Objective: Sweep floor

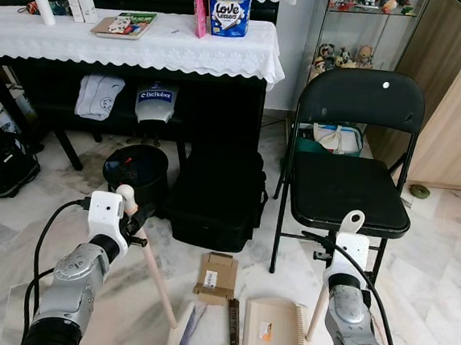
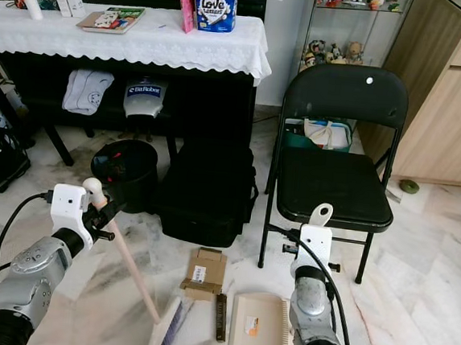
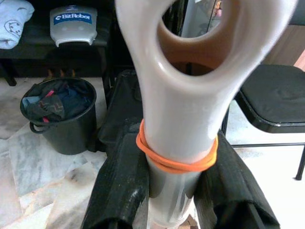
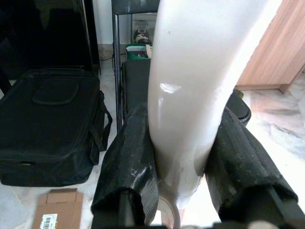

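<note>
Both silver arms reach forward and down over the marble floor (image 1: 439,279). The left gripper (image 1: 130,212) is clamped on the top of the broom (image 1: 160,283), whose pale handle slants down to its head near the bottom edge of the eye views. An orange band (image 3: 176,160) rings the handle just above the fingers (image 3: 119,186). The right gripper (image 1: 345,247) is closed around the upright cream handle of the dustpan (image 1: 277,330), which lies flat on the floor beside the broom head. A flattened carton (image 1: 215,278) and a dark strip (image 1: 233,322) lie just ahead. A black bag (image 1: 216,195), bucket (image 1: 137,172) and folding chair (image 1: 348,167) stand close in front; open floor lies to the right.
</note>
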`<state>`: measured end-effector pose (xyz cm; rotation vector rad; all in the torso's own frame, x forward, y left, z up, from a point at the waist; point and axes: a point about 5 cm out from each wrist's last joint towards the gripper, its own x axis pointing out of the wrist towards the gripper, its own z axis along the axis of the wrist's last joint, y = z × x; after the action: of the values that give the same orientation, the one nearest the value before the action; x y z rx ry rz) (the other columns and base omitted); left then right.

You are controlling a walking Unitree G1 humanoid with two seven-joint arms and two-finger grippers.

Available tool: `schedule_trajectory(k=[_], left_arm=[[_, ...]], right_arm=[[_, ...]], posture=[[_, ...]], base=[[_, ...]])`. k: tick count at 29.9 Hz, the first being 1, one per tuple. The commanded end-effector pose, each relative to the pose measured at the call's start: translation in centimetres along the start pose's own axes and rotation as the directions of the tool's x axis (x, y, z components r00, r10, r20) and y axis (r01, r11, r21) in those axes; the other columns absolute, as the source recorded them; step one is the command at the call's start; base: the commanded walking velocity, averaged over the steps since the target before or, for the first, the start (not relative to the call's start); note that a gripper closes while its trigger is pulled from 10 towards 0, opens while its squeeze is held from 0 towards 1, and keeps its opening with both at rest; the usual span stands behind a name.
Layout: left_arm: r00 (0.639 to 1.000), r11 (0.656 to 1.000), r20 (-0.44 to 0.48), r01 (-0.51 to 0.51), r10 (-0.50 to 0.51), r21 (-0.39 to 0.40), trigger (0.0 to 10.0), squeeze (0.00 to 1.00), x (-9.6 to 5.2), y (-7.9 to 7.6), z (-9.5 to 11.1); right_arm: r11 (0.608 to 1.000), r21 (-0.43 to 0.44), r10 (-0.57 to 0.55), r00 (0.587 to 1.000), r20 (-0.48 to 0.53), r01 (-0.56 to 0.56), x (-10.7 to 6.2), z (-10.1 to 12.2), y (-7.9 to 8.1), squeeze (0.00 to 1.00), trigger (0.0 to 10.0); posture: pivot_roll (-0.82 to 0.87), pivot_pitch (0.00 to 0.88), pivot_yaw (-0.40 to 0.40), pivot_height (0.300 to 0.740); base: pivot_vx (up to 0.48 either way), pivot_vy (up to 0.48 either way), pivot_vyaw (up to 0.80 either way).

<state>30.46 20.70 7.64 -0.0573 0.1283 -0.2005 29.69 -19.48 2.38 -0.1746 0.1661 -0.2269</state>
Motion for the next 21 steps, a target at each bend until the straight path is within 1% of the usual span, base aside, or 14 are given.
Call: schedule_trajectory(k=[1, 4, 8, 9, 17, 19, 21], left_arm=[[0.999, 0.999, -0.027, 0.031, -0.032, -0.025, 10.0, 0.00, -0.1, -0.2, -0.5], [0.997, 0.997, -0.045, 0.062, -0.063, -0.036, 10.0, 0.00, -0.2, -0.5, -0.7], [0.998, 0.998, -0.046, 0.051, -0.053, -0.045, 10.0, 0.00, -0.2, -0.3, -0.9], [0.997, 0.997, -0.052, 0.060, -0.063, -0.051, 10.0, 0.00, -0.2, -0.4, -0.9], [0.996, 0.997, -0.055, 0.063, -0.066, -0.054, 10.0, 0.00, 0.0, -0.6, -0.9], [0.996, 0.997, -0.058, 0.064, -0.067, -0.052, 10.0, 0.00, 0.1, -0.6, -1.0], [0.996, 0.996, -0.060, 0.066, -0.069, -0.052, 10.0, 0.00, 0.1, -0.7, -1.0]], right_arm=[[1.000, 0.003, 0.006, 1.000, 0.031, -0.006, 0.0, 0.4, 0.2, 0.00, 10.0], [1.000, 0.003, 0.013, 1.000, 0.015, -0.013, 0.0, 0.2, 0.3, 0.00, 10.0], [1.000, 0.001, 0.019, 1.000, -0.014, -0.019, -0.2, -0.2, 0.4, 0.00, 10.0], [1.000, -0.029, -0.002, 0.997, -0.072, 0.000, -0.4, -1.0, 0.3, 0.00, 10.0], [0.999, -0.035, -0.023, 0.994, -0.111, 0.019, -0.7, -1.7, 0.2, 0.00, 10.0], [0.999, -0.014, -0.037, 0.992, -0.120, 0.036, -0.7, -1.8, 0.0, 0.00, 10.0], [0.999, -0.011, -0.044, 0.991, -0.124, 0.043, -0.7, -1.8, -0.2, 0.00, 10.0]], posture=[[0.09, 0.007, 0.051, 0.740], [0.09, 0.008, 0.052, 0.740], [0.09, 0.008, 0.054, 0.740], [0.09, 0.006, 0.055, 0.740], [0.09, 0.004, 0.059, 0.740], [0.09, 0.003, 0.062, 0.740], [0.09, 0.001, 0.062, 0.740]], base=[[0.000, 0.000, 0.00], [0.000, 0.000, 0.00], [0.000, 0.000, 0.00], [0.000, 0.000, 0.00], [0.000, 0.000, 0.00], [0.000, 0.000, 0.00], [0.000, 0.000, 0.00]])
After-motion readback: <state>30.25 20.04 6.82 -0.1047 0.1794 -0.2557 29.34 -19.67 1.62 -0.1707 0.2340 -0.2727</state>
